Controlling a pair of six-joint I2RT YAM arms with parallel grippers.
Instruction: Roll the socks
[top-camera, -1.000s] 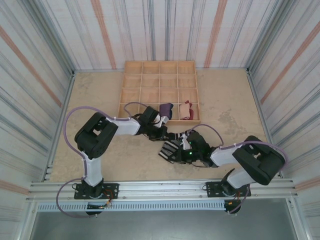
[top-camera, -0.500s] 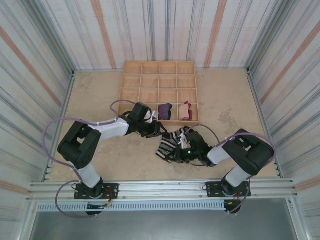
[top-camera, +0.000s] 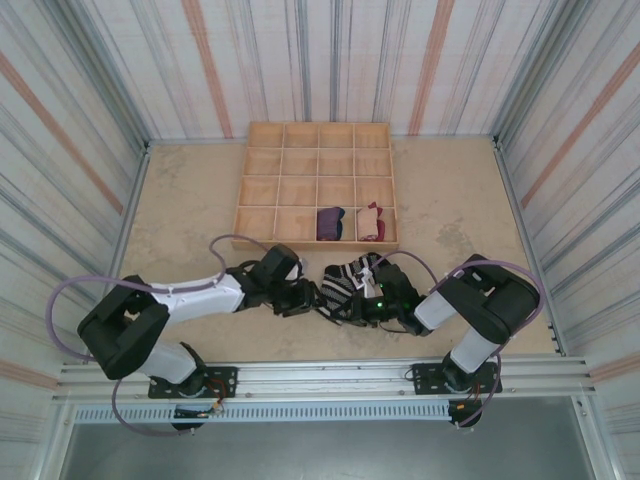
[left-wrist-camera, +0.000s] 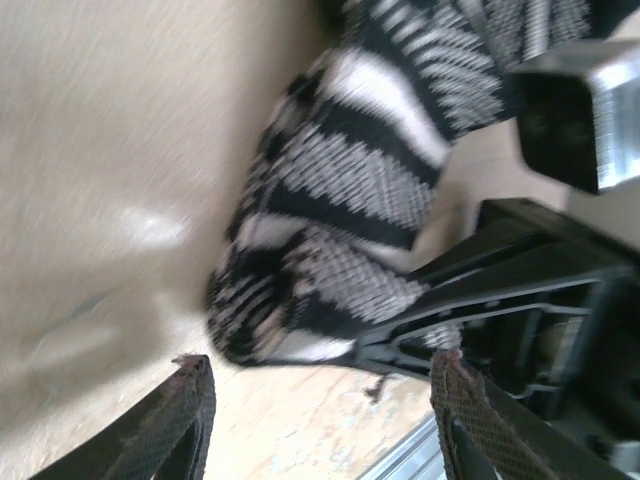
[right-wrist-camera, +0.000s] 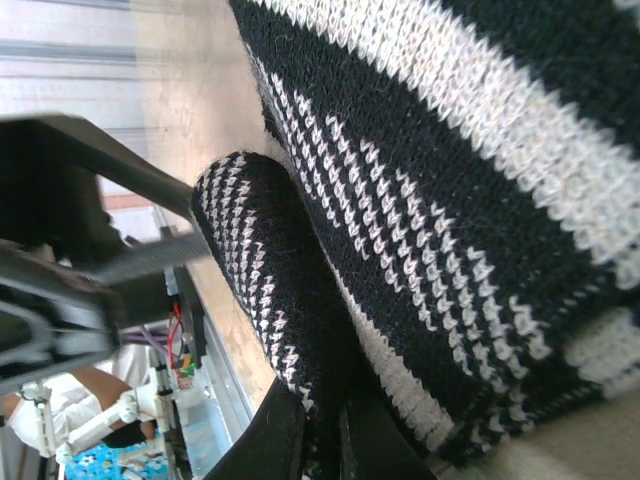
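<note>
Bench (top-camera: 180, 200): tan surface. The work is near the middle of its near edge.
Tray (top-camera: 316, 176): wooden and divided, at the middle of the far edge.
Left arm (top-camera: 190, 298): has swung away from the tray's near wall and now lies low along the near edge.
Right arm (top-camera: 480, 300): folded at the near right, reaching toward the middle.
Striped sock (top-camera: 342, 285): black and white, on the bench between the two grippers. It is more bunched than a second ago, so its roll looks begun but not finished.
Left gripper (top-camera: 300, 297): released. It was clenched a second ago and now stands apart and empty, just beside the sock's rounded end (left-wrist-camera: 350, 190). It is probably placed for a fresh hold there.
Right gripper (top-camera: 368, 300): clenched on a fold of the striped sock (right-wrist-camera: 450, 230).
Purple sock (top-camera: 330, 222): in the tray's near row, third compartment from the left.
Tan sock (top-camera: 373, 221): in the near right corner compartment, next to the purple one.
Hard to make out: the left wrist view is blurred. The right gripper's tips (right-wrist-camera: 320, 420) are buried in knit, and the sock's other end is cut off. How tightly it is rolled cannot be told, nor whether the stowed pair are rolled.
</note>
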